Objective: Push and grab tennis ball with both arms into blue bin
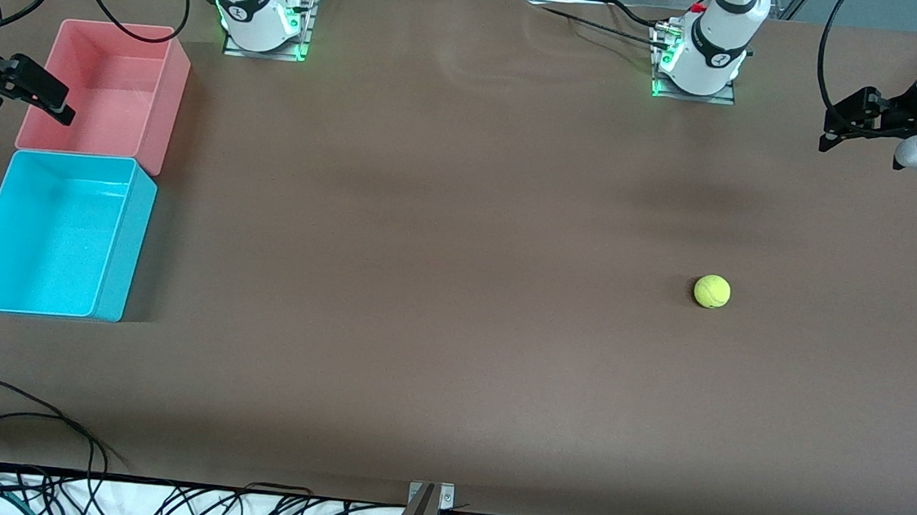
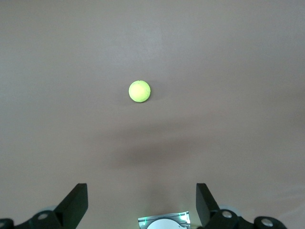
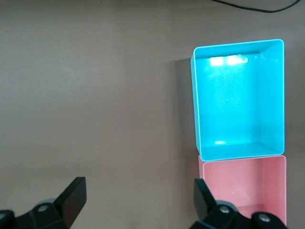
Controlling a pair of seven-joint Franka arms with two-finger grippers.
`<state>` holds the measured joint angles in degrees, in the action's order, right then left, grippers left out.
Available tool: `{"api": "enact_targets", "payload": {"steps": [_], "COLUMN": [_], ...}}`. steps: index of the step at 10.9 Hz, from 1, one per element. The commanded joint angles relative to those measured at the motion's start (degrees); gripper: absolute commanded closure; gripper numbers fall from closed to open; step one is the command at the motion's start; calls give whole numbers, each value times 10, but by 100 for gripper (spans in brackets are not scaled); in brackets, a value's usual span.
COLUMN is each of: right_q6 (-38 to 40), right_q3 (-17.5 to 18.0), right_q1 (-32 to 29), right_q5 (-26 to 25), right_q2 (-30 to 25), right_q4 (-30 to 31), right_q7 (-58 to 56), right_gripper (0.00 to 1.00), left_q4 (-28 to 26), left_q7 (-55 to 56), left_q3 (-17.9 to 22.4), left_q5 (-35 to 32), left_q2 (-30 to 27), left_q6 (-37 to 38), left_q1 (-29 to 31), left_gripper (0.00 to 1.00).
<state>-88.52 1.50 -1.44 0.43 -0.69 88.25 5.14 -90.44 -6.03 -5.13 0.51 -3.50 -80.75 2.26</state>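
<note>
Task not started | tennis ball [image 1: 712,291] loose on table [image 1: 420,328] twd L-arm end, well apart from blue bin [image 1: 59,238], empty | L gripper [image 1: 849,124] & R gripper [image 1: 38,93] up, fingers spread, holding nothing | pink bin [image 1: 107,91] touching blue | brown mat, cables at edge.

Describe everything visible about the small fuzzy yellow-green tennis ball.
The small fuzzy yellow-green tennis ball is round, felt-like, with a faint pale seam. It rests alone on the brown table, toward the left arm's end, casting a small shadow. Nothing but the table touches it. The left wrist view shows it too.
</note>
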Motion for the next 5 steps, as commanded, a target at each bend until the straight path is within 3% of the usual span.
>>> {"api": "enact_targets", "payload": {"steps": [1,5], "right_q6": [8,8], "right_q3": [-3,-2], "right_q1": [5,5], "right_q5": [-7,-7], "right_q2": [2,3], "right_q4": [-15,-14], "right_q7": [0,0], "right_gripper": [0,0], "left_q4": [-5,-5], "left_q7": [6,65], "left_q3": [0,-1], "left_q5": [12,12], "left_q2": [-6,-5], "left_q6": [6,6], "left_q1": [6,6], "left_gripper": [0,0]}}
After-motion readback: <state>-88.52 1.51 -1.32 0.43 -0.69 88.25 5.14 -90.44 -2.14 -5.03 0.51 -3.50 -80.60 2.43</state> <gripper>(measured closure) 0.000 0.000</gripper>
